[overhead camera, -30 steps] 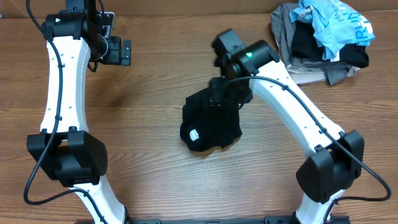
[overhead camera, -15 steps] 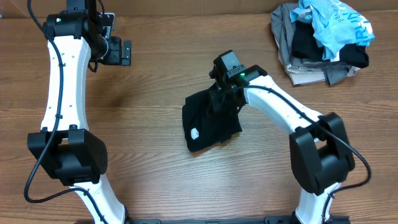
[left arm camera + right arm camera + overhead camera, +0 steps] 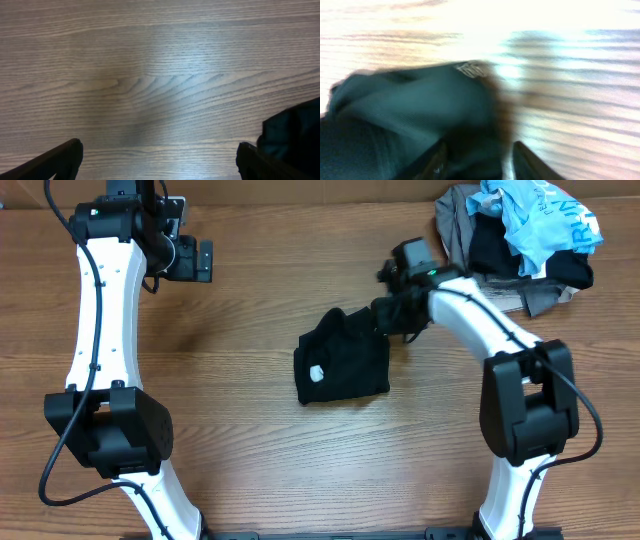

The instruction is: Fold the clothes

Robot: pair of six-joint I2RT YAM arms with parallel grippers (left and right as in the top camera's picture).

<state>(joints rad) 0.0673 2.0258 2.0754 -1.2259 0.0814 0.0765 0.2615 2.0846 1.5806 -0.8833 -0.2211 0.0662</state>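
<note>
The black T-shirt (image 3: 342, 368) lies in a folded bundle on the wooden table, its small white tag (image 3: 316, 373) showing at the left. My right gripper (image 3: 388, 320) is at the shirt's upper right edge. In the blurred right wrist view its fingers (image 3: 480, 160) stand apart with dark shirt fabric (image 3: 395, 115) reaching between them and bare table beside the right finger. My left gripper (image 3: 200, 262) is open and empty far to the upper left. In the left wrist view its fingers (image 3: 157, 160) are wide apart over bare wood, with the shirt's edge (image 3: 295, 130) at the right.
A heap of grey and black garments (image 3: 500, 265) with a light blue printed garment (image 3: 540, 215) on top sits at the back right corner, close behind my right arm. The wooden table (image 3: 230, 400) surrounds the shirt.
My right gripper lowered the shirt onto the table, then moved right and back to the shirt's upper right edge. The shirt now lies flatter and squarer. The left arm has not moved.
</note>
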